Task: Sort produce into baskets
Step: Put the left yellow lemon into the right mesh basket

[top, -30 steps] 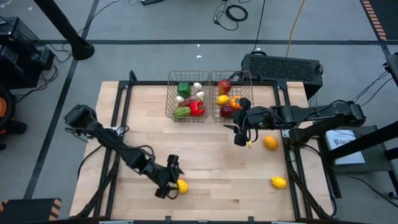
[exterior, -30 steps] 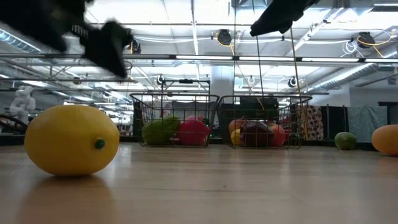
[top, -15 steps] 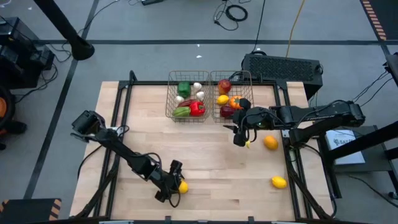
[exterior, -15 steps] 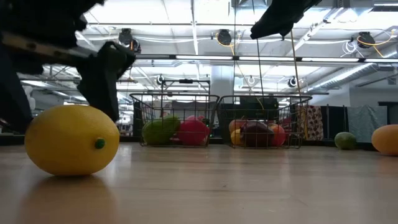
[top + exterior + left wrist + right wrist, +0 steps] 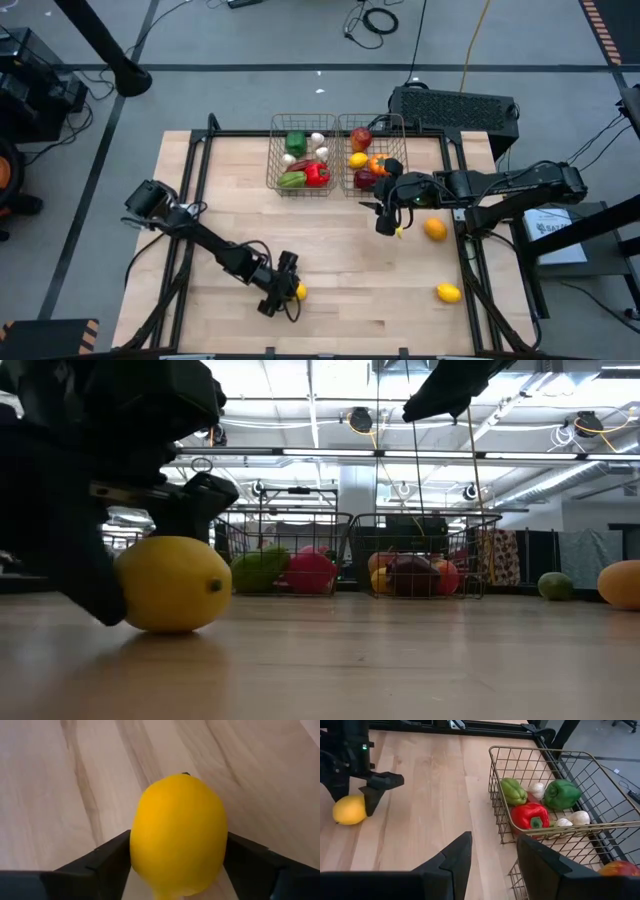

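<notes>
High view: the left gripper is at the table's near edge, fingers closed against both sides of a lemon that rests on the wood. Two baskets stand side by side at the far edge, holding produce. The right gripper hovers just before the right basket, fingers apart, empty. One more lemon and an orange fruit lie at the right.

Two square wire-mesh baskets sit side by side at the table's twelve o'clock edge. The left basket holds green peppers, a red pepper and white garlic; the right basket holds an apple, a lemon, an orange and dark red produce. One lemon lies at six o'clock, an orange at three, another lemon at four.
</notes>
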